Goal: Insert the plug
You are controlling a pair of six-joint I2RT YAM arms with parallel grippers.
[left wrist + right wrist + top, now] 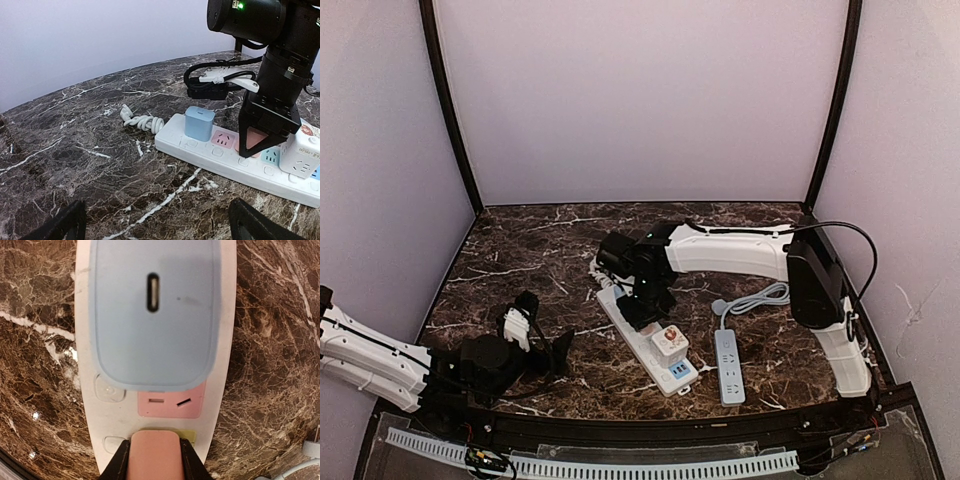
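Observation:
A pink plug (154, 455) is pinched between the black fingers (118, 466) of my right gripper (154, 462), which is shut on it. It sits over the yellowish socket (189, 435) of the long white power strip (220, 390), just in front of an uncovered pink socket (171, 402). A light-blue adapter (155, 310) is plugged in beyond that. In the left wrist view the pink plug (257, 137) hangs right at the strip (200, 152) surface; whether its pins are in is hidden. My left gripper (160, 225) stands wide open with nothing in it, low over the marble in front of the strip.
A white cube adapter (670, 343) sits on the strip's near end (678, 378). A second, smaller power strip (728, 365) with a grey cord (755, 298) lies to the right. A coiled white cord (142, 121) lies at the strip's far end. Walls enclose the table.

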